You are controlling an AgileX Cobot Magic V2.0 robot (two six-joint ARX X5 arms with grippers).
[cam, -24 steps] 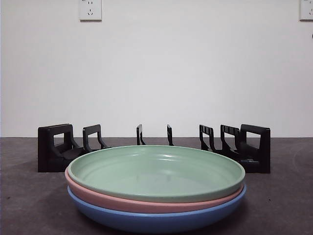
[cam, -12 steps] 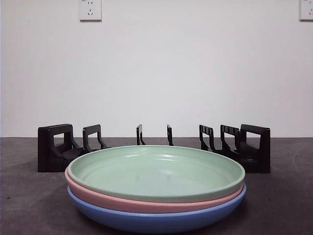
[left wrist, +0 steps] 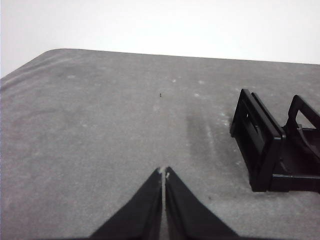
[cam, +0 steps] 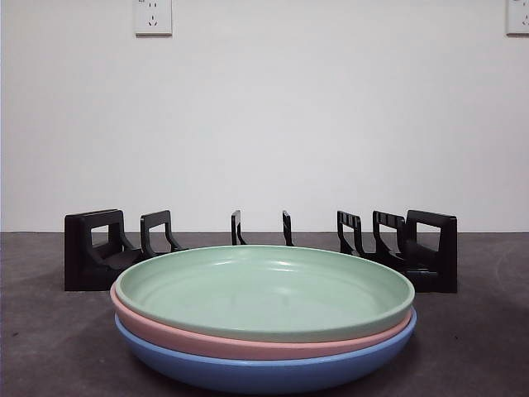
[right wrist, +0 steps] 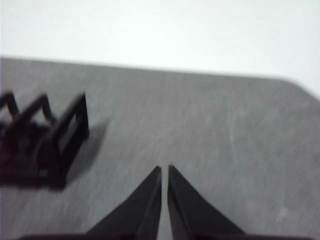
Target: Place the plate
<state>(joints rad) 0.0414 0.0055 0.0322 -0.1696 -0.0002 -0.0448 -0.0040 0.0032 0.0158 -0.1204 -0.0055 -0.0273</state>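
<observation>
Three plates are sitting stacked on the desk (cam: 50, 347) at the near edge of the front view: a green plate (cam: 264, 291) is resting on a pink plate (cam: 248, 341), which is nesting in a blue plate (cam: 264, 370). Behind the stack, a black rack (cam: 95, 258) is standing with its upright dividers spread across the desk, presumably waiting to hold a plate on edge in one of its slots. Neither arm is appearing in the front view. The left end effector (left wrist: 163, 173) is hovering over bare desk with its jaws pressed together, one end of the rack lying off to its side. The right end effector (right wrist: 164, 170) is likewise hanging empty, jaws nearly touching, near the rack's other end. The green plate is lying well apart from both, in neither wrist view.
</observation>
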